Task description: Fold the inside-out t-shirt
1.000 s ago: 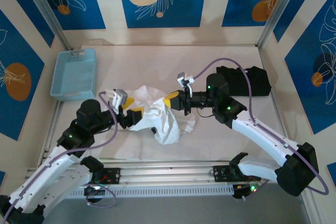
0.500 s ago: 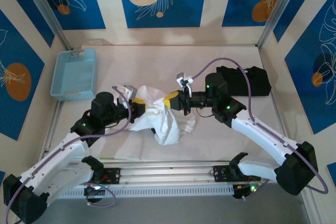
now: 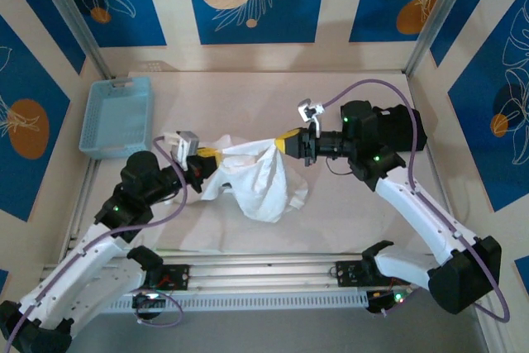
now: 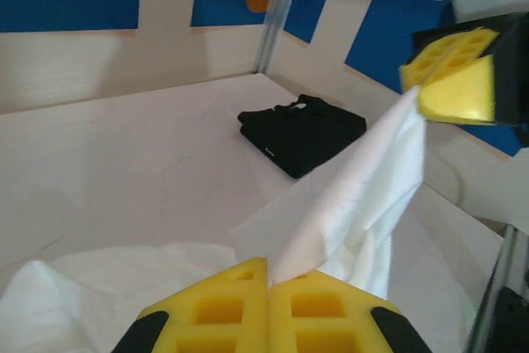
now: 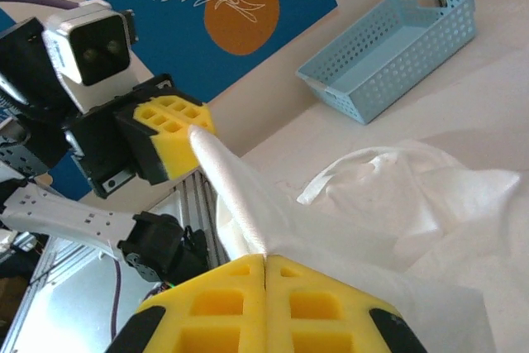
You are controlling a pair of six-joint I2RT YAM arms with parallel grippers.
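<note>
T-shirt point(image 3: 258, 178) sits mid-frame in top view, one edge pulled taut left to right, slightly uphill, with the bulk sagging below. Left gripper point(image 3: 205, 155) is clamped on the left end and right gripper point(image 3: 287, 142) on the right end.

The left arm point(image 3: 87, 255) and the right arm point(image 3: 417, 204) are built from white links joined by rounded black joint housings point(image 3: 139, 176). A purple cable point(image 3: 364, 83) is run along each arm. Small green lights point(image 3: 376, 157) are set into the joints. The left gripper point(image 3: 208, 155) and the right gripper point(image 3: 288, 141) are each fitted with two yellow foam pads point(image 4: 223, 312), moulded with square pockets and backed by black finger bodies. A small camera point(image 5: 87, 43) in a pale housing with a black front is mounted above each wrist.
</note>
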